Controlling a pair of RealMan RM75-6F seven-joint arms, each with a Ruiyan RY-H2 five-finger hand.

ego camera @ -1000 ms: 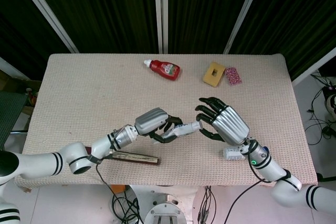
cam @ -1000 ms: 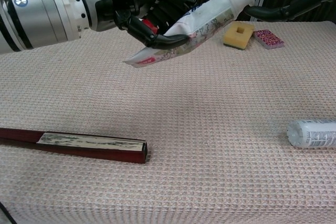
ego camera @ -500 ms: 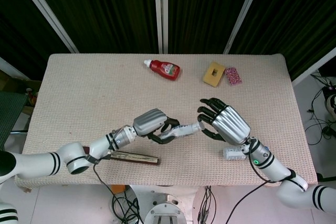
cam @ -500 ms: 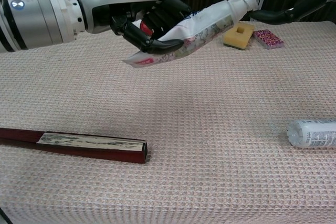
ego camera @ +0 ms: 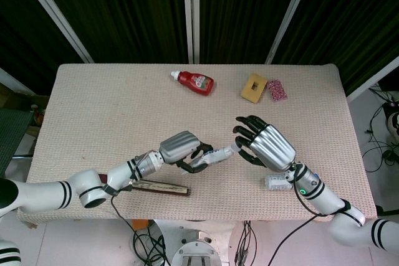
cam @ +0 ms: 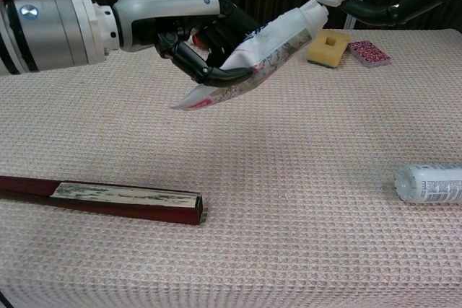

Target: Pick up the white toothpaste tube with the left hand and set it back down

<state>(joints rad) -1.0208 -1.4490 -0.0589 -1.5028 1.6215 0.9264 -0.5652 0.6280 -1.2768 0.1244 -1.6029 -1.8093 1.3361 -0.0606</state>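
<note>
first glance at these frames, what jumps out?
The left hand gripping the white toothpaste tube clear above the beige woven tablecloth, cap tilted up. Just past the cap, the right hand hovers with fingers spread. Near the front-left edge lies a dark red flat bar.

White toothpaste tube [cam: 268, 50], red and dark print on body, white cap tipped open. Held off the table in left hand [ego camera: 181, 148], dark fingers [cam: 216, 73] curled under and around its middle. Tilted: cap end higher, pointing toward right hand side; flat crimped tail lower, sticking out below the fingers. Clear of the cloth in chest view, above the front-middle of the table. Body slightly squashed where gripped. In head view only cap end [ego camera: 219, 154] shows past the hand.
</note>
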